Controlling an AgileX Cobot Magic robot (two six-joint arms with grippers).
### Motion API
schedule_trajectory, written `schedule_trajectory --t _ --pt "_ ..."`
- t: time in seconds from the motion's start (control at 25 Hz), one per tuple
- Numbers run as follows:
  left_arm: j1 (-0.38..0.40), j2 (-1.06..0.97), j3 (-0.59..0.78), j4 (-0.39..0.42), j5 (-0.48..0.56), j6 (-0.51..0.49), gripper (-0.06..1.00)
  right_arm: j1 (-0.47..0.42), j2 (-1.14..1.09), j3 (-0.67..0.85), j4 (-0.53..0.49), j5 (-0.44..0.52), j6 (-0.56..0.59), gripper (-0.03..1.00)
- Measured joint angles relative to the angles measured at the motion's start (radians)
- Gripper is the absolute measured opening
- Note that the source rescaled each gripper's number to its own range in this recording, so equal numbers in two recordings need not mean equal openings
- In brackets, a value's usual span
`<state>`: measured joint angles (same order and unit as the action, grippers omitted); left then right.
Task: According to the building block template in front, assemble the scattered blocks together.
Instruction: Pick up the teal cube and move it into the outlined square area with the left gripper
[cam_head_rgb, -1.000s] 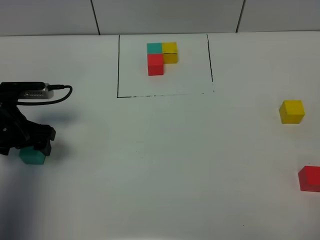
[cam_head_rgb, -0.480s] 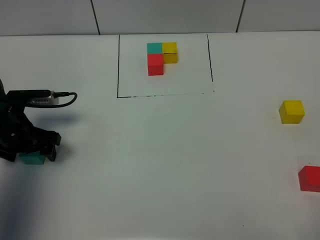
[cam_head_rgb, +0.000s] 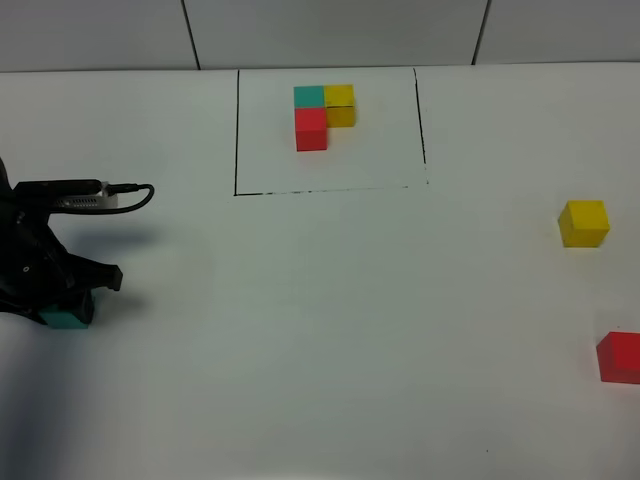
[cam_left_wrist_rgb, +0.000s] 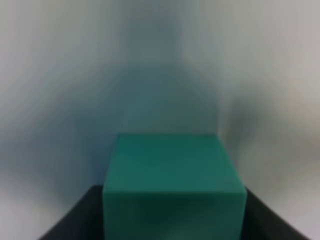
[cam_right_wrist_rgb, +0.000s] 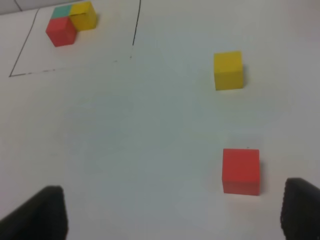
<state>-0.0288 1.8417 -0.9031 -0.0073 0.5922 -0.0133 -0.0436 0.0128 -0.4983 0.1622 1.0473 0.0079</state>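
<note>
- The teal cube (cam_head_rgb: 65, 319) sits on the table (cam_head_rgb: 300, 330) at the far left, well apart from the other two loose cubes and from the template (cam_head_rgb: 322, 112).
- The left gripper (cam_head_rgb: 75, 292) is down over the teal cube. In the left wrist view a dark finger lies against each side face of the cube (cam_left_wrist_rgb: 172, 185), so the jaws look narrowed onto it, though that view is blurred.
- The right gripper (cam_right_wrist_rgb: 172, 215) is spread wide and holds nothing. Its fingertips show only at the edges of its wrist view.
- The yellow cube (cam_head_rgb: 583, 222) and red cube (cam_head_rgb: 620, 357) lie on the right of the table, apart from each other, with the red one nearer the front edge.
- Handling, as a judgement: the cubes look light, rigid and matte, so a modest squeeze should hold them without slip or damage. Two opposite flat faces, taken square and near the middle, are the place to grip, because a corner grip would let a cube twist.
- There is no real container. The only enclosure is the black-line rectangle (cam_head_rgb: 236, 150) drawn on the table.
- Inside it the template shows teal and yellow touching side by side at the back, with red touching the front of teal.
</note>
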Motion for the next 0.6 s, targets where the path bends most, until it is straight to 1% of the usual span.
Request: schedule_trajectory --t 0.12,0.2,0.28,0.4,0.52,0.6 --pt "0.0 0.001 -0.027 -0.004 0.041 0.013 0.0 0.0 0.0 0.0 0.0 0.0 0.0 0.77" --pt "-0.008 0.001 -0.052 -0.005 0.068 0.046 0.0 0.0 0.0 0.0 0.0 0.0 0.0 0.77" --pt "-0.032 0.001 -0.078 -0.005 0.087 0.08 0.0 0.0 0.0 0.0 0.0 0.0 0.0 0.77" --pt "-0.102 0.001 -0.122 -0.001 0.103 0.152 0.0 0.0 0.0 0.0 0.0 0.0 0.0 0.77" --pt "-0.185 0.001 -0.17 0.033 0.119 0.226 0.0 0.0 0.0 0.0 0.0 0.0 0.0 0.77" --pt "-0.232 0.001 -0.209 0.058 0.131 0.254 0.0 0.0 0.0 0.0 0.0 0.0 0.0 0.77"
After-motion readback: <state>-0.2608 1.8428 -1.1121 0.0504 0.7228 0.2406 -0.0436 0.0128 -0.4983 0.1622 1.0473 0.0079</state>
